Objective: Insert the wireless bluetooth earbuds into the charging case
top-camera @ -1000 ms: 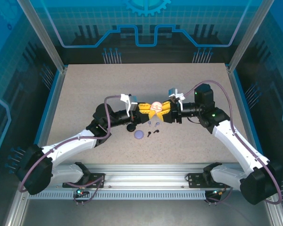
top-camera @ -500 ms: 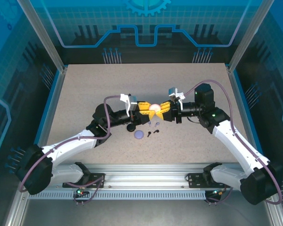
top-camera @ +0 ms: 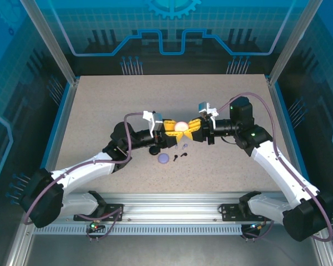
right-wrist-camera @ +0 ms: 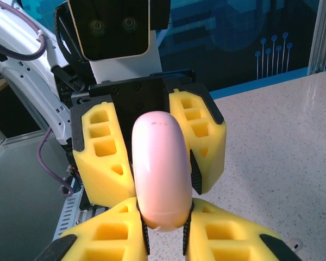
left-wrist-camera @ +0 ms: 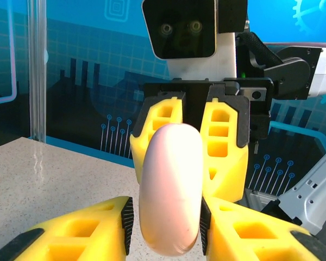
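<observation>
Right end effector [right-wrist-camera: 163, 235]: yellow fingers clenched on a pale pink, smooth, rounded plastic charging case [right-wrist-camera: 160, 168], held edge-on above the counter.
Left end effector [left-wrist-camera: 165, 231]: yellow fingers flank the same pink case from the opposite side, pads close against it. I cannot tell whether they grip it or have let go.
Earbuds: two tiny black short-stemmed earbuds [top-camera: 175, 157] lie on the speckled beige counter [top-camera: 100, 111], just on the near side of the two end effectors. The small pale lavender bits [top-camera: 183, 146] beside them are probably another pair.
Other cases: a round lavender case [top-camera: 164, 158] and a round black case [top-camera: 154, 150] rest on the counter just left of the earbuds.
</observation>
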Available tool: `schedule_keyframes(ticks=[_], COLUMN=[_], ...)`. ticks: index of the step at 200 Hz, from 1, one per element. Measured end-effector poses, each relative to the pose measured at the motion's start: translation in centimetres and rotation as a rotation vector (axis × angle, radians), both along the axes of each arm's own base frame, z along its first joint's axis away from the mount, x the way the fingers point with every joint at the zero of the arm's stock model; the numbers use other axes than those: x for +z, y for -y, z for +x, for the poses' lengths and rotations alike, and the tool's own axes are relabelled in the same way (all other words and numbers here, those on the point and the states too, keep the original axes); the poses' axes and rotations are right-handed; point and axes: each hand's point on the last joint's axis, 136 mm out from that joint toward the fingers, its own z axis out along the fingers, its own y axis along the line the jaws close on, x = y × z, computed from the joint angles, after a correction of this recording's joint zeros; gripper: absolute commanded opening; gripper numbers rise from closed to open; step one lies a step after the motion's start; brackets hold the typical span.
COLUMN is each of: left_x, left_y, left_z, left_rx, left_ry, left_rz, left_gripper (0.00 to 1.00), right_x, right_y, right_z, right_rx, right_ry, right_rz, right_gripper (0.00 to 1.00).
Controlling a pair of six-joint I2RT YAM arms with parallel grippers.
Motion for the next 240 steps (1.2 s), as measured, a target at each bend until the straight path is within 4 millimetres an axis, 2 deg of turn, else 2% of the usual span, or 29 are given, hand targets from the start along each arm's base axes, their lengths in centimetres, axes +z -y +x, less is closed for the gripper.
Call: schedule_keyframes(ticks=[61, 94, 125, 189, 240], left_x=[-0.5, -0.8, -1.2, -1.3, -1.3], left_y=[0.1, 0.1, 0.1, 0.1, 0.1], left_z=[0.0, 0.0, -0.1, -0.1, -0.2], left_rx=[-0.003, -0.006, -0.013, -0.014, -0.013], left_ry=[-0.015, -0.027, -0.033, -0.036, -0.030], left_rz=[0.013, 0.023, 0.030, 0.033, 0.035], left_gripper=[0.36, 0.28, 0.21, 0.20, 0.20], right_x=[-0.7, -1.1, -1.5, -2.1, 0.2], right_y=[-0.2, -0.2, -0.1, 0.5, 2.1], right_z=[0.2, 0.2, 0.1, -0.1, -0.4], right_rx=[0.011, 0.015, 0.020, -0.011, -0.093], right_ry=[-0.010, -0.016, -0.022, -0.035, 0.052], right_rz=[-0.029, -0.046, -0.058, -0.101, -0.086], right_gripper=[0.21, 0.23, 0.28, 0.59, 0.85])
